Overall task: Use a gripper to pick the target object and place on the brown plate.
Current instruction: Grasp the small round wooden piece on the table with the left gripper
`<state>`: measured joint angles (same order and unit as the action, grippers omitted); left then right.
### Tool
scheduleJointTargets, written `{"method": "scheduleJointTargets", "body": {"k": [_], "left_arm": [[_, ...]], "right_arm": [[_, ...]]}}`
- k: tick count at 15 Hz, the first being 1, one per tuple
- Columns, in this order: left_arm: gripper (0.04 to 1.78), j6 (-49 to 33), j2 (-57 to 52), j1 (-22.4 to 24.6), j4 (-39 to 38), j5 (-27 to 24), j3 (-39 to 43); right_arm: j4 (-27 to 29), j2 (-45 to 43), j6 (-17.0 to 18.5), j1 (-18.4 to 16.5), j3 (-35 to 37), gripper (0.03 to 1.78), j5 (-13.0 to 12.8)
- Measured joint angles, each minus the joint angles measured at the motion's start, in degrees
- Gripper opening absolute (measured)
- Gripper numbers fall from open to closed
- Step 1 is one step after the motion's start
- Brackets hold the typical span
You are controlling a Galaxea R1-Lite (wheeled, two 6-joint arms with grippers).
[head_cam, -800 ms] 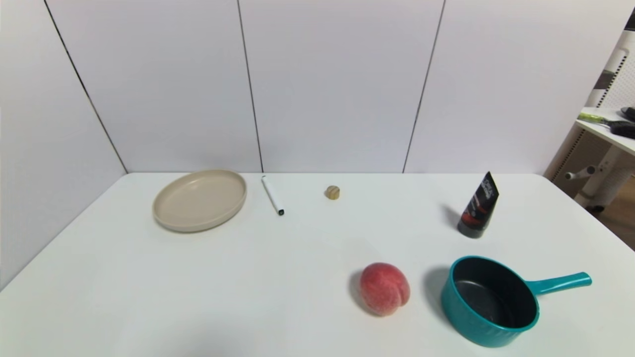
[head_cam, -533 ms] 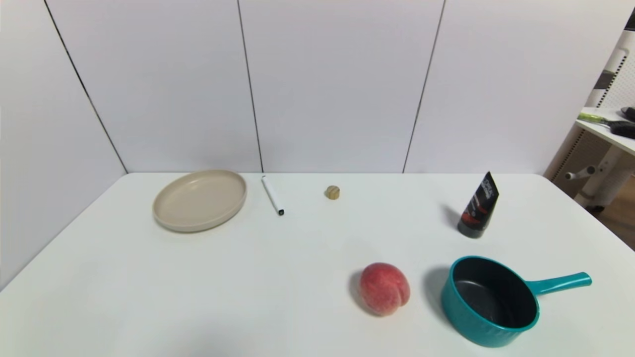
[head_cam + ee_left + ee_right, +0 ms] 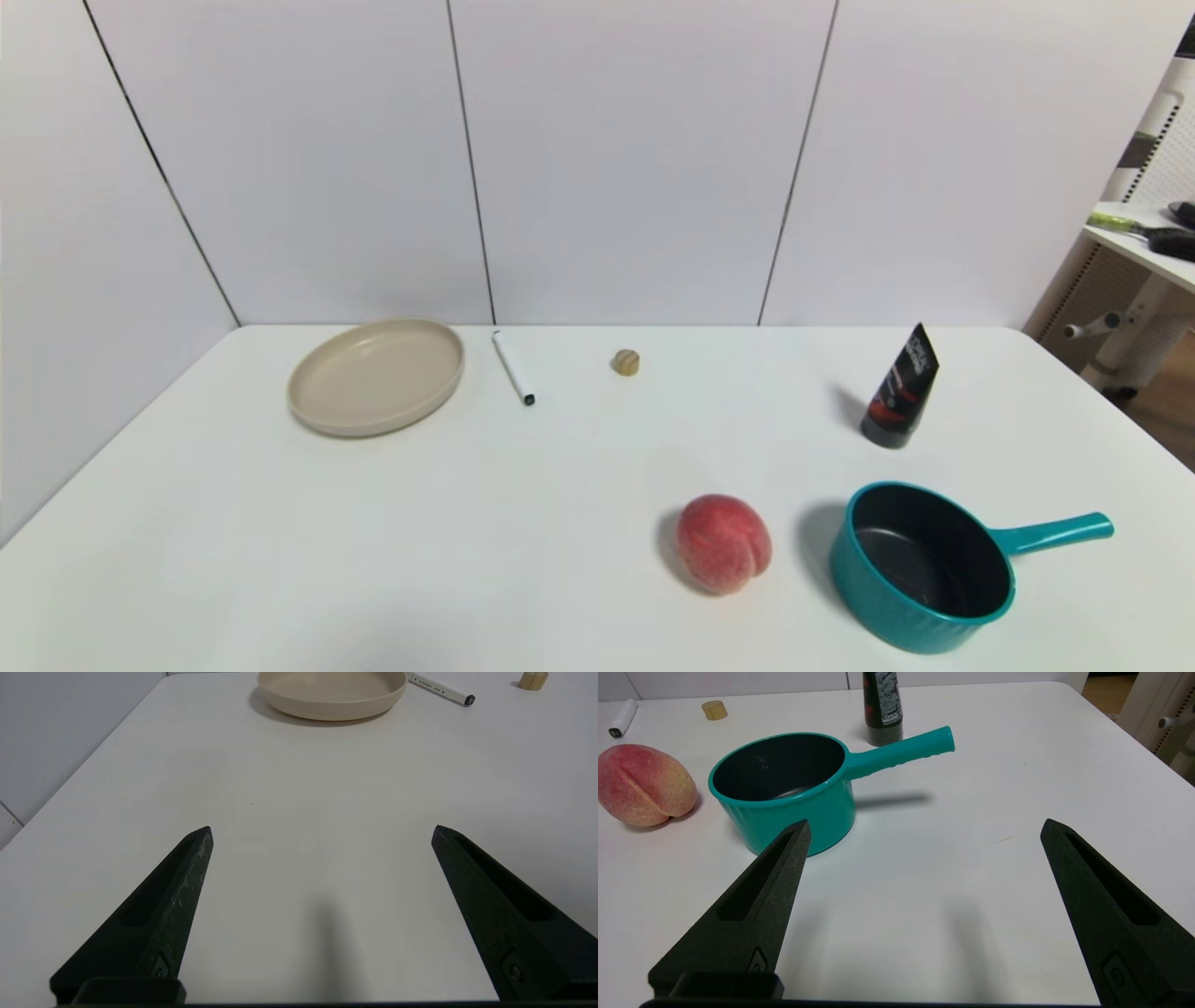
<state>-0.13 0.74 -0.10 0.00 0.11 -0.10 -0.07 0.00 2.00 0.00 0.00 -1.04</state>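
- Over on the far left of the table (image 3: pixel 233 523), the brown plate (image 3: pixel 375 375) sits bare, nothing on it yet; that's where the piece has to end up.
- Just right of it lies a white marker pen (image 3: pixel 513 367), right in the lane between plate and target, so the carry should go over it, not through it.
- Right again, near the back edge, there's the target object (image 3: pixel 625 362), the little tan wooden cylinder, standing alone and untouched, well apart from everything.
- The left end effector (image 3: pixel 322 830) hovers low over the near left of the table, spread wide, holding nothing. It looks the better placed arm: plate, pen and cylinder all lie ahead of it.
- My advice: come down from above, straddle the cylinder squarely, close gently; something that small could easily squirt out.
- Nearer, to the right: a peach (image 3: pixel 724 543), a teal saucepan (image 3: pixel 920 567), a black tube (image 3: pixel 901 387).
- The right end effector (image 3: pixel 924 826) hangs by the saucepan, also wide open and empty.
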Motion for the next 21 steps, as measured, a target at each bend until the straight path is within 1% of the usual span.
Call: {"method": "scheduleJointTargets", "body": {"k": [2, 4, 6, 7, 10, 12, 14, 17, 21], "left_arm": [[1.69, 0.38, 3.08, -0.01, 0.05, 0.07, -1.46], [1.69, 2.02, 8.24, -0.32, 0.02, -0.06, -5.68], [1.69, 4.24, 15.21, -1.38, 0.21, -1.04, -13.82], [1.69, 5.28, 19.18, -2.54, 0.82, -2.17, -19.14], [1.69, 6.55, 31.15, -7.73, 4.10, -6.30, -34.99], [1.69, 7.33, 40.29, -13.04, 6.39, -8.31, -45.48], [1.69, 8.09, 49.62, -18.22, 7.59, -9.34, -54.72], [1.69, 8.34, 63.22, -24.21, 8.01, -9.80, -66.19], [1.69, 8.34, 80.63, -29.15, 7.91, -10.14, -79.99]], "right_arm": [[0.00, 0.00, 0.00, 0.02, 0.00, 1.70, -0.01], [0.00, 0.00, 0.00, 0.00, 0.00, 1.70, 0.00], [0.00, 0.00, 0.00, 0.00, 0.00, 1.70, 0.00], [0.00, 0.00, 0.01, 0.00, 0.00, 1.70, -0.01], [0.02, 0.00, 0.01, 0.00, 0.00, 1.70, 0.00], [0.00, 0.00, 0.01, 0.00, 0.00, 1.70, 0.00], [0.00, 0.00, 0.01, 0.00, 0.00, 1.70, 0.00], [0.00, 0.00, 0.01, 0.00, 0.00, 1.70, 0.00], [0.02, 0.00, 0.00, 0.00, 0.00, 1.70, -0.01]]}}
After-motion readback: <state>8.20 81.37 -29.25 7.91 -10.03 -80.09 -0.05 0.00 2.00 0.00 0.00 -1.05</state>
